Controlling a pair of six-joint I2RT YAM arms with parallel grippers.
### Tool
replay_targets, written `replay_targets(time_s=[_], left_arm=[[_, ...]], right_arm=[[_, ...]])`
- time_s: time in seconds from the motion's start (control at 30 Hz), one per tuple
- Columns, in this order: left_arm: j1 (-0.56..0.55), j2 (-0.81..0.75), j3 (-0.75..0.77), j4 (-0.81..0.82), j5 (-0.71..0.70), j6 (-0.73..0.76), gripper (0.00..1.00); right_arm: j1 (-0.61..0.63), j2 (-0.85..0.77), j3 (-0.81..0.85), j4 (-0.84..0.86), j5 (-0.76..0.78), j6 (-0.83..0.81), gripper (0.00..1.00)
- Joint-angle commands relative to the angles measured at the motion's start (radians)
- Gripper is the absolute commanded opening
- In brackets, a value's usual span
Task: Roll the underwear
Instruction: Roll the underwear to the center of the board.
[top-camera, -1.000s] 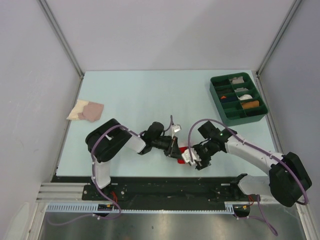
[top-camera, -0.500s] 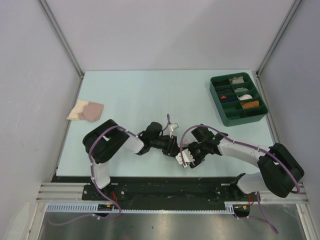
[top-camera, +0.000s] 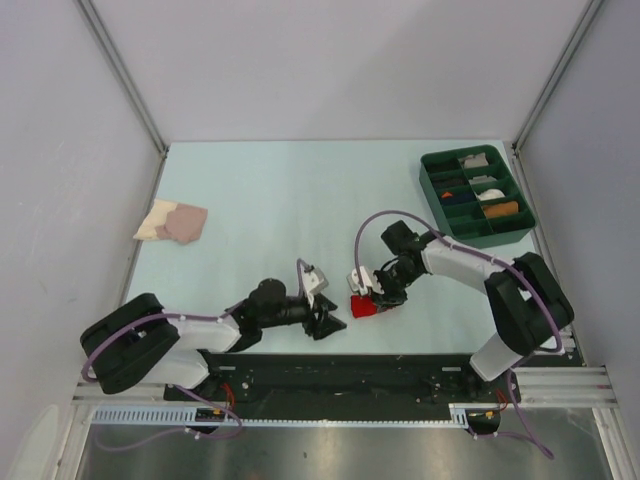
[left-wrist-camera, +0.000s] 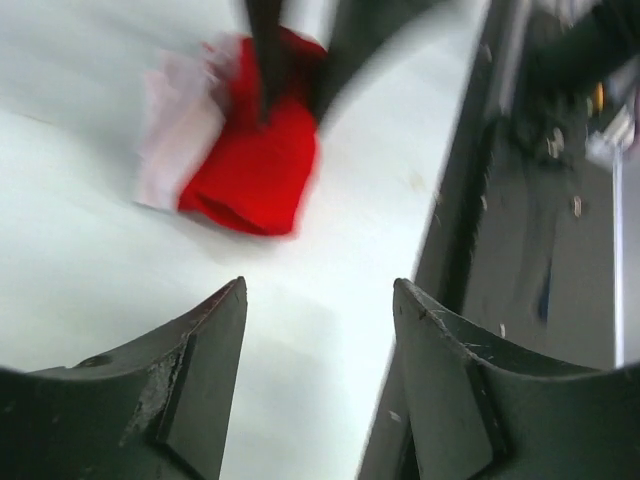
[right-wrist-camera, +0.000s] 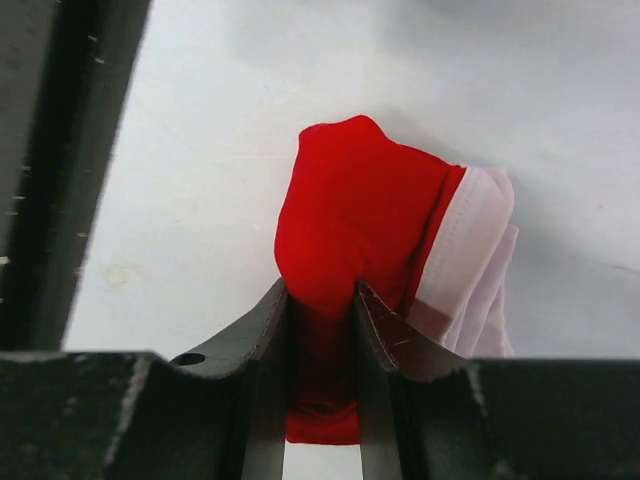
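Observation:
The underwear (top-camera: 362, 306) is a small bunched roll of red fabric with white trim, lying near the table's front edge. In the right wrist view the underwear (right-wrist-camera: 370, 230) is pinched between the fingers of my right gripper (right-wrist-camera: 320, 292), which is shut on a fold of the red cloth. My left gripper (top-camera: 327, 322) sits to the left of the roll, apart from it. Its fingers stand open with nothing between them in the left wrist view (left-wrist-camera: 320, 290), where the underwear (left-wrist-camera: 255, 165) shows blurred ahead, with the right gripper's dark fingers on it.
A green divided tray (top-camera: 476, 196) holding small rolled items stands at the back right. A beige-and-pink folded cloth (top-camera: 172, 220) lies at the left edge. The table's front rail (left-wrist-camera: 470, 200) runs just beside the roll.
My left gripper let go of the underwear, opened and drew back to the left. My right gripper closed on the red roll and shifted slightly down, back and left.

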Motion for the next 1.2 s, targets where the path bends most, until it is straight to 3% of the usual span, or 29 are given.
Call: replay_targets(time_s=[0.0,0.17,0.5,0.7,0.8,0.83,0.97,1.17], left_arm=[[-0.125,-0.037,-0.066,0.148,-0.069,0.261,0.65],[-0.191,0.045,0.053,0.045,-0.097,0.352,0.65],[-0.23,0.26,0.248,-0.051,-0.098,0.418,0.65],[-0.228,0.366,0.351,-0.161,-0.149,0.404,0.47],[-0.208,0.414,0.4,-0.243,-0.155,0.361,0.08],[-0.179,0.438,0.42,-0.264,-0.146,0.335,0.02],[-0.102,0.519,0.446,-0.324,-0.051,0.216,0.0],[-0.069,0.599,0.492,-0.412,0.024,0.174,0.0]], right_arm=[[-0.032,0.106,0.1,-0.341,-0.146,0.018,0.27],[-0.073,0.203,0.163,-0.454,-0.205,0.009,0.27],[-0.157,0.331,0.203,-0.474,-0.225,0.04,0.27],[-0.177,0.354,0.204,-0.468,-0.226,0.04,0.28],[-0.183,0.352,0.203,-0.468,-0.223,0.043,0.29],[-0.184,0.348,0.203,-0.469,-0.222,0.043,0.3],[-0.194,0.305,0.203,-0.471,-0.237,0.05,0.38],[-0.237,0.177,0.218,-0.472,-0.275,0.098,0.48]])
